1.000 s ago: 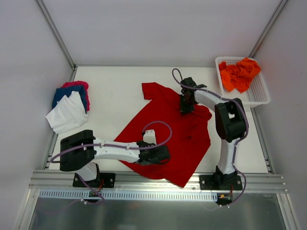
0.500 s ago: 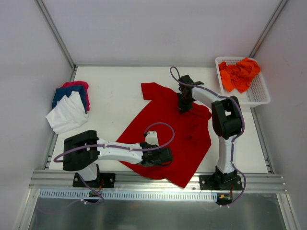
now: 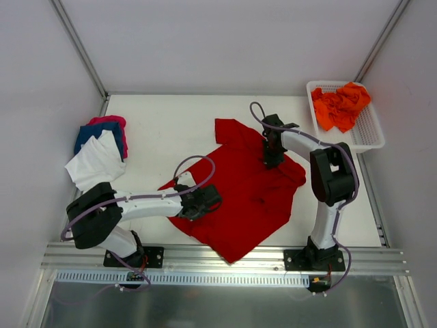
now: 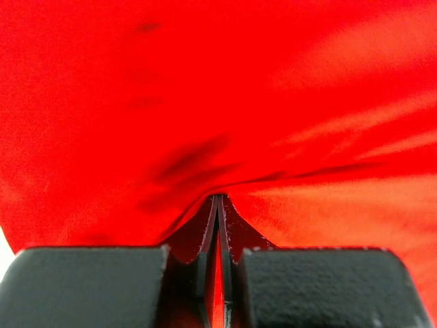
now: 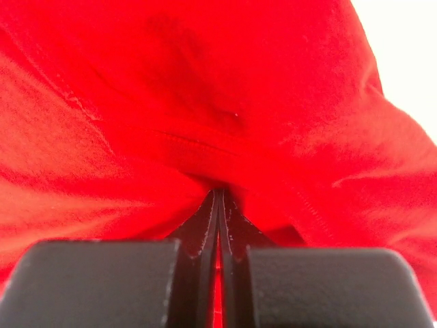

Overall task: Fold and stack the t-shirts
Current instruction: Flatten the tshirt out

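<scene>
The deep red t-shirt lies spread and skewed on the middle of the table. My left gripper is shut on its left edge; in the left wrist view the jaws pinch a fold of the red cloth. My right gripper is shut on the shirt's upper right part near a sleeve; the right wrist view shows the jaws pinching the red cloth. Several orange t-shirts lie crumpled in the basket. The white, blue and pink tees lie stacked at the left.
The white mesh basket stands at the back right corner. Metal frame rails run along the table's near edge and both sides. Bare table shows behind the red shirt.
Both grippers have dragged the red shirt: the left gripper moved left and up with its edge, the right moved slightly right. The shirt has shifted and turned more square.
</scene>
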Available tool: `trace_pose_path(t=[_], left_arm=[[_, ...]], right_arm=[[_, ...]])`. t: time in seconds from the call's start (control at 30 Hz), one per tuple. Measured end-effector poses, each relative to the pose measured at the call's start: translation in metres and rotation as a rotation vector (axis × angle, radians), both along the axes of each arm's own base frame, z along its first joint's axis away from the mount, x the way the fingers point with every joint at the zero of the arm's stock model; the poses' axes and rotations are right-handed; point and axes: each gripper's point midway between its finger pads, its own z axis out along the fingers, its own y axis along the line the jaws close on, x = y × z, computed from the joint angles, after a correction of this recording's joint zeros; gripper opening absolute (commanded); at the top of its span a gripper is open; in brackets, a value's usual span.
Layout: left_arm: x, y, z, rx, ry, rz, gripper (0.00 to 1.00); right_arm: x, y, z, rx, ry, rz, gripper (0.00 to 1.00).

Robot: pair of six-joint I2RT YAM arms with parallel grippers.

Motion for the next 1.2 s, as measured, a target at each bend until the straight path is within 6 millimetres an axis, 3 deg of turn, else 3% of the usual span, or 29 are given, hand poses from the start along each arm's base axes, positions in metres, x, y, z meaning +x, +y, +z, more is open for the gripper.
trace_pose_path(t=[0.23,0.47,0.7,0.97,1.1,1.2], left_arm=[[0.022,0.039,0.0,0.018,0.0,0.102,0.0],[0.05,0.053,0.0,0.045,0.009,0.123,0.0],[0.086,0.064,0.001,0.047,0.032,0.139,0.0],[0.125,0.086,0.004,0.06,0.039,0.163,0.0],[0.137,0.087,0.008,0.071,0.029,0.142,0.0],[0.139,0.086,0.012,0.069,0.018,0.124,0.0]], right_arm=[[-0.023,-0.014,0.0,0.006,0.015,-0.018,0.0],[-0.063,-0.024,0.001,0.012,0.046,-0.014,0.01],[-0.096,-0.032,0.017,0.036,0.017,-0.01,0.01],[-0.134,-0.027,0.024,0.067,-0.014,0.007,0.0],[-0.143,-0.024,0.031,0.079,-0.04,0.01,0.0],[-0.137,-0.024,0.044,0.088,-0.088,0.005,0.08]])
